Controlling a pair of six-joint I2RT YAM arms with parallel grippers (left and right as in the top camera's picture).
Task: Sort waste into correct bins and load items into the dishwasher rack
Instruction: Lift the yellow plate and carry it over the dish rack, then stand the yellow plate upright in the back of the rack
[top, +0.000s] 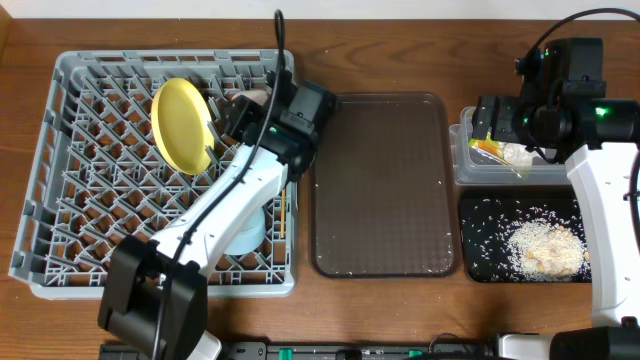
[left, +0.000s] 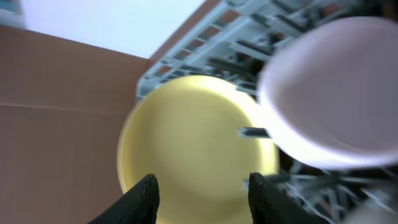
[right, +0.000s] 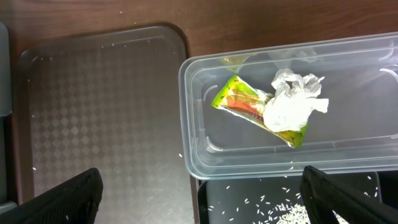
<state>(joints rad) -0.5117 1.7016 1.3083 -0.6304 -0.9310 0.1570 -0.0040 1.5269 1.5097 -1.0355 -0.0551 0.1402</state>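
The left pincer (left: 204, 180) hangs over the dishwasher rack (top: 60, 150) with its fingers spread apart and nothing clamped between them. The yellow plate (left: 193, 149) stands tilted among the pegs just beyond the fingertips, its face filling the gap between them (blur hides whether either finger touches it). A white bowl (left: 336, 93) sits just right of the plate, overlapping its edge in the left wrist view. Under the same arm, a light blue bowl (top: 250, 232) rests in the rack's near right corner.

The right pincer (right: 200, 177) is open wide and empty, hovering above the near wall of the clear tub (right: 199, 74). Inside the tub lie the snack wrapper (right: 239, 102) and the crumpled tissue (right: 289, 102), touching. The rice (top: 545, 245) is heaped in the black tray (top: 480, 250), beside the brown serving tray (top: 385, 185) on the tabletop (top: 400, 50).
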